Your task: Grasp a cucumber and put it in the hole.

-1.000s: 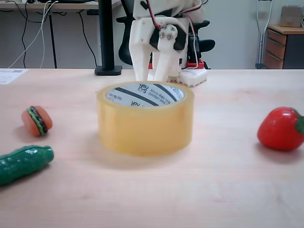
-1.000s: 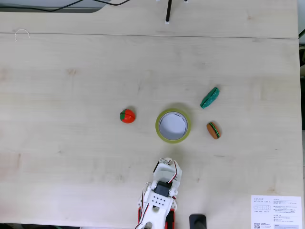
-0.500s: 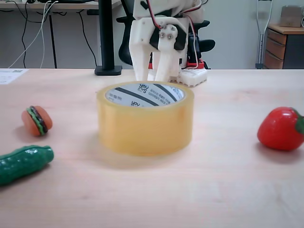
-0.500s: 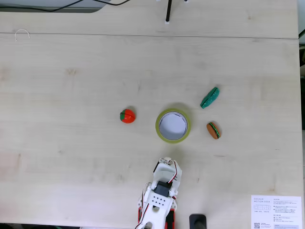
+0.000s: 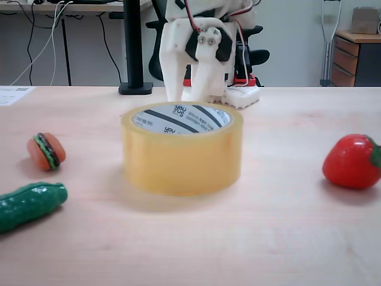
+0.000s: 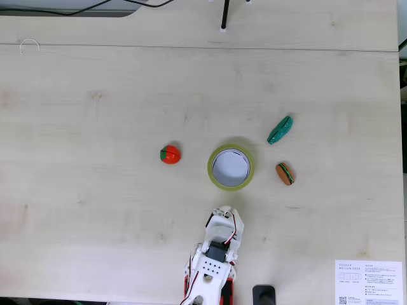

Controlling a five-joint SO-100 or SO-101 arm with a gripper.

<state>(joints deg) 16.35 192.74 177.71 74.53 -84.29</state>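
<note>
The dark green cucumber lies on the table at the lower left of a fixed view, apart from everything; from above the cucumber sits to the upper right of the tape roll. The yellowish roll stands mid-table, its hole ringed by a white core with black stripes and facing up; the hole holds nothing. My white gripper hangs just behind the roll, its fingers close together and holding nothing. From above, the gripper points at the roll from below it.
A tiny burger toy rests near the cucumber, also seen as the burger right of the roll. A red strawberry lies on the other side, the strawberry left of the roll from above. A black post stands behind, and a printed sheet lies near the arm's base.
The gripper has risen a little and edged slightly toward the tape roll. The toys and the roll have not moved.
</note>
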